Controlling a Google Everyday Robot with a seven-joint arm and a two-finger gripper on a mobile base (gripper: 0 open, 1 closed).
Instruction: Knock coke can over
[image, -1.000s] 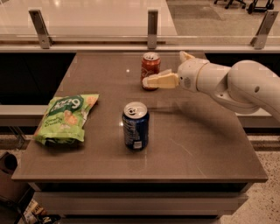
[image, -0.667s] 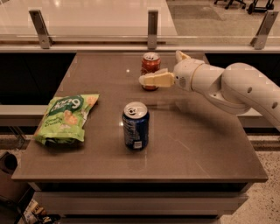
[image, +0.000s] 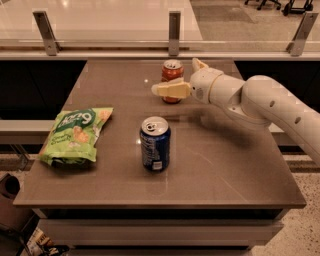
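The coke can (image: 172, 71) is red-orange with a silver top and stands upright at the far middle of the brown table (image: 225, 170). My gripper (image: 176, 76) reaches in from the right on a white arm and is open. One cream finger (image: 170, 90) lies across the front of the can's lower half, pointing left. The other finger (image: 199, 64) sticks up just right of the can. The can stands between them.
A dark blue can (image: 154, 143) stands upright in the middle of the table, nearer the front. A green snack bag (image: 76, 134) lies at the left edge. A glass railing with metal posts (image: 174, 26) runs behind the table.
My gripper has moved left along the can; the front finger now crosses the can's front. The can still stands upright in the same place.
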